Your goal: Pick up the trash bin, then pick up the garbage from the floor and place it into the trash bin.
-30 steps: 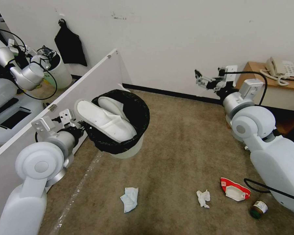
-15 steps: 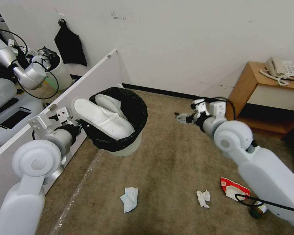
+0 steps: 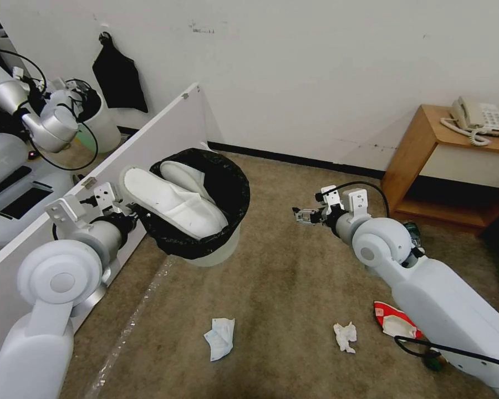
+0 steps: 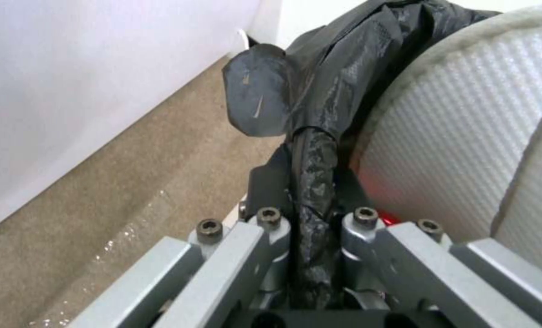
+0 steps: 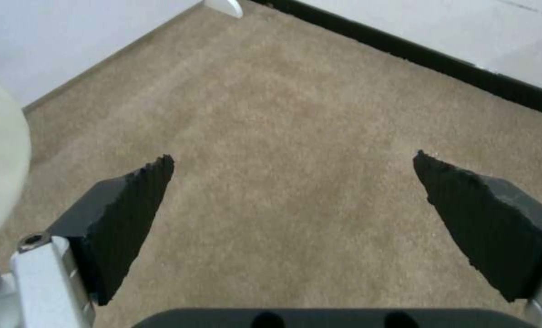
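Observation:
The trash bin [image 3: 219,254], white with a black bag over its rim, hangs tilted above the carpet at the left. My left gripper [image 3: 134,214] is shut on its near rim. The left wrist view has that gripper [image 4: 310,200] clamped on the bag-covered rim [image 4: 312,155], with a white slipper [image 4: 465,136] beside it. Two white slippers [image 3: 174,202] lie in the bin. My right gripper [image 3: 303,215] hangs open and empty to the bin's right, its fingers [image 5: 131,205] spread over bare carpet. On the floor lie a face mask [image 3: 220,338], a crumpled tissue [image 3: 345,336] and a red-white wrapper [image 3: 395,323].
A white partition board [image 3: 149,138] runs along the left behind the bin, with another robot beyond it. A wooden side table [image 3: 427,149] with a telephone [image 3: 477,119] stands at the right wall. A bottle [image 3: 432,363] peeks out under my right arm. Open carpet lies in the middle.
My right arm has swung down from near the wall to low over the carpet, right of the bin. The left gripper still holds the bin in much the same place.

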### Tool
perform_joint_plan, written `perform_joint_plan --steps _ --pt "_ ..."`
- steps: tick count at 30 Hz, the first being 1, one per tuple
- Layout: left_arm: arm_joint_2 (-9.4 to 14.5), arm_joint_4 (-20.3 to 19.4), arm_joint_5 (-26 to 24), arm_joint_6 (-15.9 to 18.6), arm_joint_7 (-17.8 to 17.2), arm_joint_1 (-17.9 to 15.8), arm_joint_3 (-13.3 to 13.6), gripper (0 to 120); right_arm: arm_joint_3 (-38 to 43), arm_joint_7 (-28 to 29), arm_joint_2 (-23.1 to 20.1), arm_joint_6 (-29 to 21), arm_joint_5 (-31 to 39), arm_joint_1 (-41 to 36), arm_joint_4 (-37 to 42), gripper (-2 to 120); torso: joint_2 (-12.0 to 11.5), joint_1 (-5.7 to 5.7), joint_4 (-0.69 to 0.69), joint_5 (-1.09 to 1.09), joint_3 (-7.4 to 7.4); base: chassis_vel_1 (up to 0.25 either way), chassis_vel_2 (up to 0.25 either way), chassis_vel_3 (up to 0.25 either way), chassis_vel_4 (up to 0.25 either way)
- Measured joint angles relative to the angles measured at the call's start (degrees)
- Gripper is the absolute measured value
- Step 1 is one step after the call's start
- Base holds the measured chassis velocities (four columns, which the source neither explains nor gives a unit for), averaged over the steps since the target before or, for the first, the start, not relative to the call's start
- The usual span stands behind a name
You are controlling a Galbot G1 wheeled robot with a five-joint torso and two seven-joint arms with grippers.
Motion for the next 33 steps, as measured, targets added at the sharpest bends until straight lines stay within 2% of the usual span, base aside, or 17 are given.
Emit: perform_joint_plan --steps 33 --pt "0.04 0.15 -0.01 0.16 0.23 -0.30 -0.31 4 -0.06 -1.46 0.67 2.29 -1.95 0.87 -0.83 100 0.00 0.00 0.00 0.00 0.00 0.000 0.000 0.000 0.000"
